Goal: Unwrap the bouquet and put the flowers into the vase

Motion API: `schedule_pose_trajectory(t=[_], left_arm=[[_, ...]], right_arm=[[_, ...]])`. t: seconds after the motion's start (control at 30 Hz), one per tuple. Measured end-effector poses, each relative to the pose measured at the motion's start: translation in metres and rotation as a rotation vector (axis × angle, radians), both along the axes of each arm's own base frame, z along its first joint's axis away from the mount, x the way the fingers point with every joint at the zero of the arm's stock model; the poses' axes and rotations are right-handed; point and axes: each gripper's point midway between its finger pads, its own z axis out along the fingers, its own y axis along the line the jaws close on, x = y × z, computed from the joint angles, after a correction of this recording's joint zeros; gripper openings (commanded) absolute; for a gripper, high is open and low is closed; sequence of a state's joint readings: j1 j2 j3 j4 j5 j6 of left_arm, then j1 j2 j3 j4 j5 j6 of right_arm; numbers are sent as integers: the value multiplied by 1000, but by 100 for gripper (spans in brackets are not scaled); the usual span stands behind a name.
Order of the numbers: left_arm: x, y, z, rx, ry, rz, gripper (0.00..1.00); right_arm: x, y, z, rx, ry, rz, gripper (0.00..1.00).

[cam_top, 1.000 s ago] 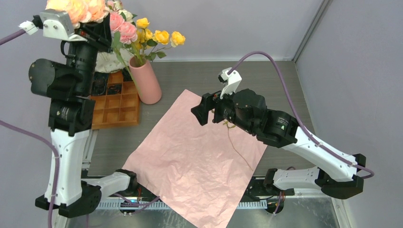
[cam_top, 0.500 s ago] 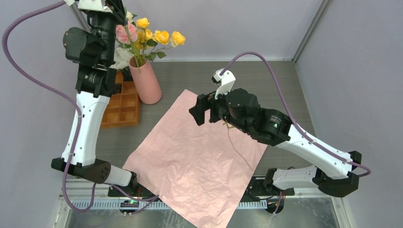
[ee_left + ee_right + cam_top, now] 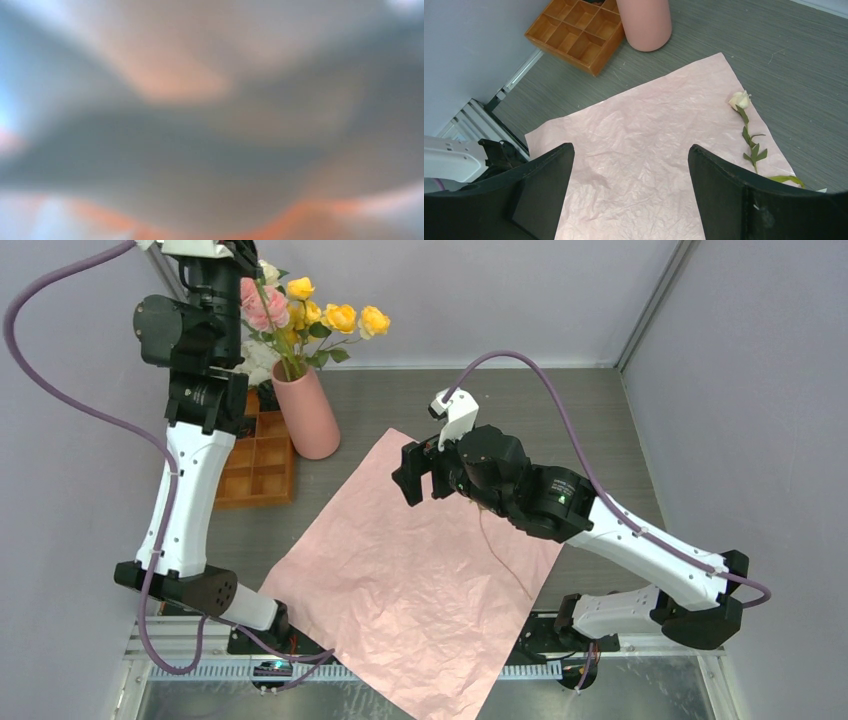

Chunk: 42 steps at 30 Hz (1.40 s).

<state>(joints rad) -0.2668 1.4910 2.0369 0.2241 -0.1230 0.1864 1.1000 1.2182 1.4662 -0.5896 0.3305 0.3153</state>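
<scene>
The salmon-pink vase (image 3: 308,412) stands at the back left with yellow and pink flowers (image 3: 340,318) in it. My left gripper (image 3: 240,252) is raised high above it at the picture's top edge. It is shut on a green stem (image 3: 266,302) that runs down into the vase. Its wrist view is a blur. The bouquet's pink paper (image 3: 400,580) lies spread flat on the table. My right gripper (image 3: 412,472) hovers open and empty over the paper (image 3: 644,130). One cream rose (image 3: 740,100) lies on the sheet's far edge.
An orange compartment tray (image 3: 255,465) sits left of the vase, against the left arm. A thin cord (image 3: 505,552) lies across the paper under the right arm. Grey walls close the back and both sides.
My left arm has risen and swung over the vase; the peach flower heads it carried have gone past the top edge. My right arm has shifted a little left over the paper.
</scene>
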Motion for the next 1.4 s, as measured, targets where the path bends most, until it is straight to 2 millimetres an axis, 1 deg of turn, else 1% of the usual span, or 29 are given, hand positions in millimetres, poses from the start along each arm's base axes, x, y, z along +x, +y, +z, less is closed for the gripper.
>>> schedule_pose_trajectory(t=[0.1, 0.17, 0.3, 0.33, 0.4, 0.47, 0.53, 0.6, 0.67, 0.8, 0.93, 1.07, 1.13, 1.23, 1.33, 1.37, 1.4], left_arm=[[19, 1, -34, 0, 70, -1, 25], [34, 0, -63, -2, 132, -4, 26], [62, 0, -134, -14, 278, -14, 28], [66, 0, -148, -16, 306, -14, 29], [72, 5, -181, -42, 378, -10, 34], [73, 11, -199, -71, 418, -1, 42], [71, 18, -207, -99, 436, 11, 49], [63, 24, -212, -131, 445, 17, 56], [54, 28, -214, -158, 448, 18, 59], [35, 33, -228, -212, 479, 10, 62], [31, 34, -255, -253, 555, 11, 63], [34, 33, -296, -268, 663, 19, 66], [34, 33, -314, -270, 717, 21, 66], [30, 31, -330, -263, 786, 19, 64], [18, 28, -340, -272, 843, 0, 64], [12, 27, -340, -280, 852, -12, 64], [4, 25, -339, -285, 855, -29, 64]], right_arm=[[0, 0, 0, -1, 0, 0, 89], [0, 0, 0, 0, 0, 0, 89], [0, 1, -1, 1, 1, 2, 89], [0, 1, -1, 2, 1, 3, 89], [-1, 2, -2, 1, 3, 6, 90], [-1, 2, -3, 0, 5, 9, 90], [0, 3, -5, 0, 6, 8, 90], [0, 3, -10, -6, 12, 7, 90], [0, 3, -16, -15, 19, 6, 90], [2, 3, -28, -34, 37, -11, 90], [5, 3, -43, -59, 58, -34, 90], [10, -2, -56, -86, 76, -72, 92], [15, -8, -62, -101, 81, -104, 92], [27, -21, -70, -118, 98, -163, 92], [41, -37, -85, -133, 132, -231, 91], [46, -43, -93, -141, 152, -258, 91], [52, -49, -105, -160, 184, -285, 90]])
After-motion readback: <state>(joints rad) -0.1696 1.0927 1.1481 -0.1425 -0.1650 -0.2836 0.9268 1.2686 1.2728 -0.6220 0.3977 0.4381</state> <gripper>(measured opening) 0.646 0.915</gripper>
